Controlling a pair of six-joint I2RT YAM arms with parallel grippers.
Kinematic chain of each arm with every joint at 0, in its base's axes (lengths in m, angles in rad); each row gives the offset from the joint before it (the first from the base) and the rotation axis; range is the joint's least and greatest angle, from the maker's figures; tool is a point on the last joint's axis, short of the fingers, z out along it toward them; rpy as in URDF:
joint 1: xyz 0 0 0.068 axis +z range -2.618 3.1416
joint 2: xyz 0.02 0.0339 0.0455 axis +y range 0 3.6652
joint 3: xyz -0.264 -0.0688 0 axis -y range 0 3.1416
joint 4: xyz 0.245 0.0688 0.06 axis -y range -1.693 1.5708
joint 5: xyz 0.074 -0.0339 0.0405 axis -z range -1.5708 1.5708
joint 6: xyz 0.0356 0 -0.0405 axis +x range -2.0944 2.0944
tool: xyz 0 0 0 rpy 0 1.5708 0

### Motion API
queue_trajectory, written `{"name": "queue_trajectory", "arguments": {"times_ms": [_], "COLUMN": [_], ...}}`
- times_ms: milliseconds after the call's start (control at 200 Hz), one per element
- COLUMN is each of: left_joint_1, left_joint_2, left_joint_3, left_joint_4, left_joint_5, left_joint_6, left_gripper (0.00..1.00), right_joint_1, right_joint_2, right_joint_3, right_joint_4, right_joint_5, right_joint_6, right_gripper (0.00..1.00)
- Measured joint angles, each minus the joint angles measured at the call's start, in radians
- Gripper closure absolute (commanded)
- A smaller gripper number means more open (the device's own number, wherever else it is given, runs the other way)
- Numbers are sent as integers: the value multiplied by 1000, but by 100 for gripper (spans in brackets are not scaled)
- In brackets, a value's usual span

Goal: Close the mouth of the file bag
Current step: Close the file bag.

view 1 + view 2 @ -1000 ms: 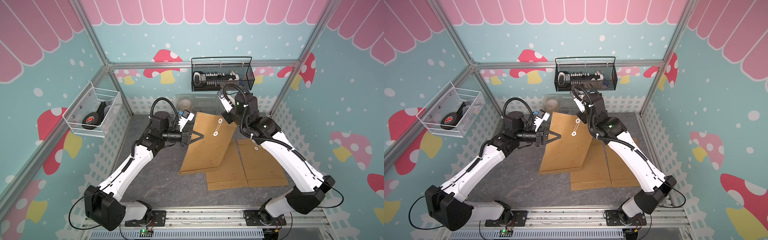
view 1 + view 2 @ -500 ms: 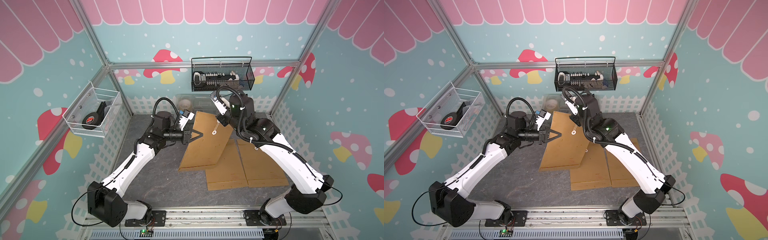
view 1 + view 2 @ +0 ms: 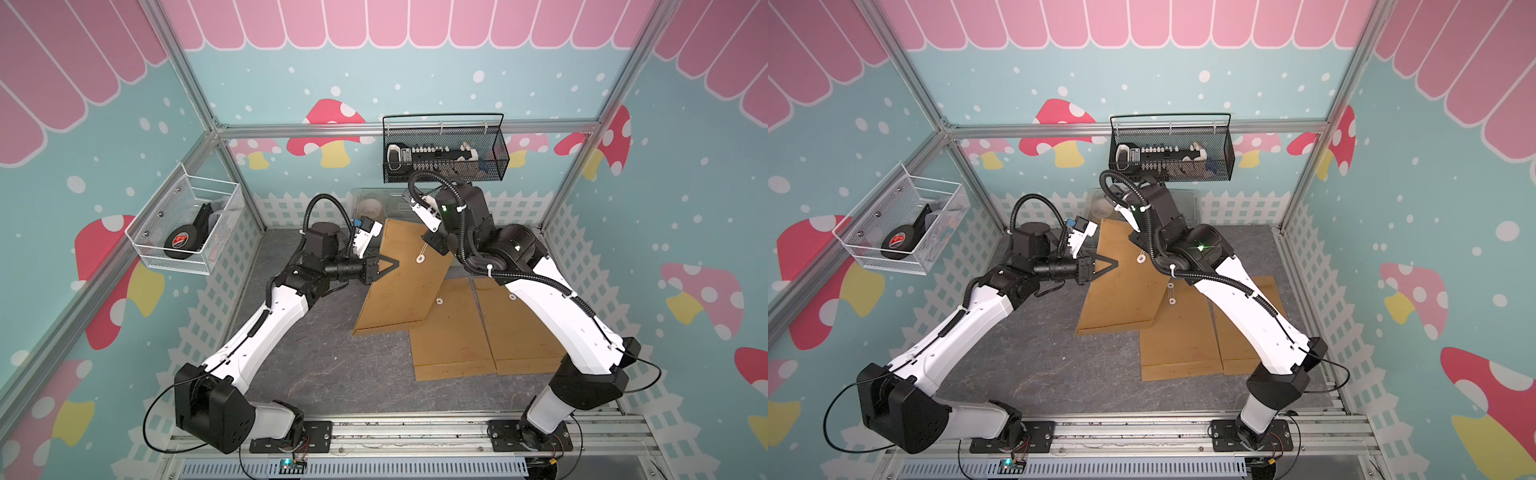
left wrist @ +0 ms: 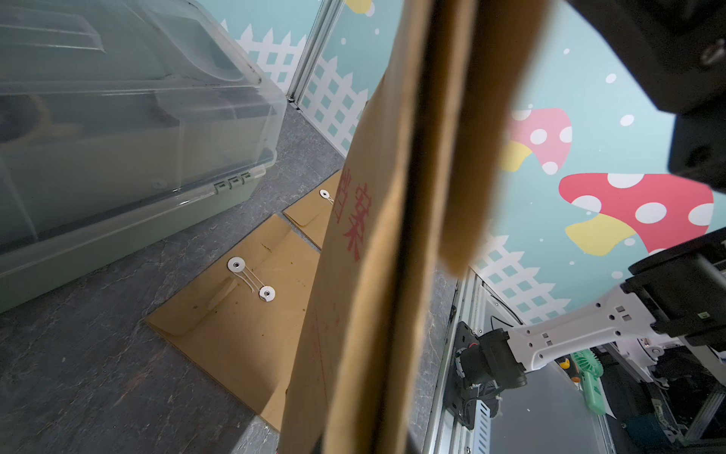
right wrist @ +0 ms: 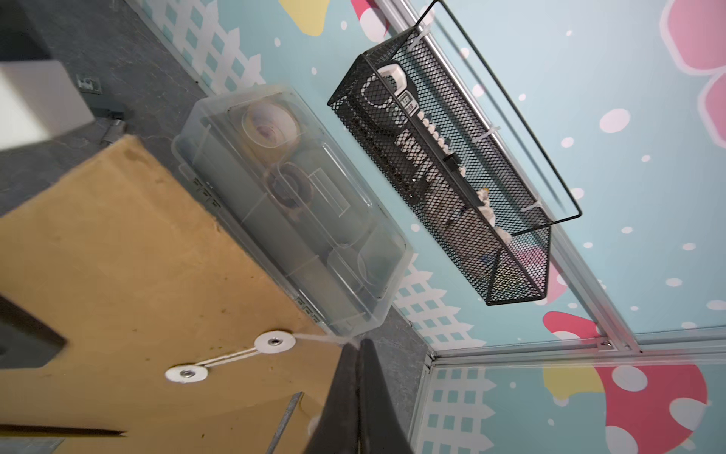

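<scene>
The left arm is shown raised from the near edge of the dark grey, stone-textured bench, with the elbow bent and the forearm held level toward the middle. The left claw is fully closed, its black tapered fingers pinched on the left side edge of the brown kraft-paper file bag.

The right arm is arched up from the near right corner and folded over the bag's upper end. The right claw is closed tight on the thin white string. The string is led from the nearer of the two white round fastener discs, and a doubled run of it joins that disc to the second.

The file bag is held tilted over the far middle of the bench, its bottom edge held above the surface and its mouth end raised toward the far edge. The paper is matt, stiff and faintly speckled. Red printed characters are seen on its underside in the left wrist view.

Two flat brown envelopes are laid side by side toward the near right corner, and the bag is held over part of one. A clear rigid plastic box is set along the far edge.
</scene>
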Motion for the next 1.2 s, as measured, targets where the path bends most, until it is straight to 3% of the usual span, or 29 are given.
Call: {"name": "queue_trajectory", "arguments": {"times_ms": [210, 405, 660, 891, 1201], "left_joint_1": [-1, -1, 5, 16, 21], "left_joint_2": [-9, -19, -43, -45, -60], "left_joint_3": [0, 0, 0, -1, -1], "left_joint_4": [-14, -26, -2, 66, 103], "left_joint_5": [-9, -15, -15, -7, -3], "left_joint_6": [7, 6, -24, -81, -130], "left_gripper": [100, 100, 100, 100, 100], "right_joint_1": [-2, -23, -35, -34, -46], "right_joint_2": [85, 100, -45, -187, -262], "right_joint_3": [126, 116, -239, -565, -779], "right_joint_4": [-75, -90, 106, 389, 690], "right_joint_5": [-142, -282, -439, -472, -475], "right_joint_6": [81, 182, 327, 439, 519], "right_gripper": [100, 100, 100, 98, 88]}}
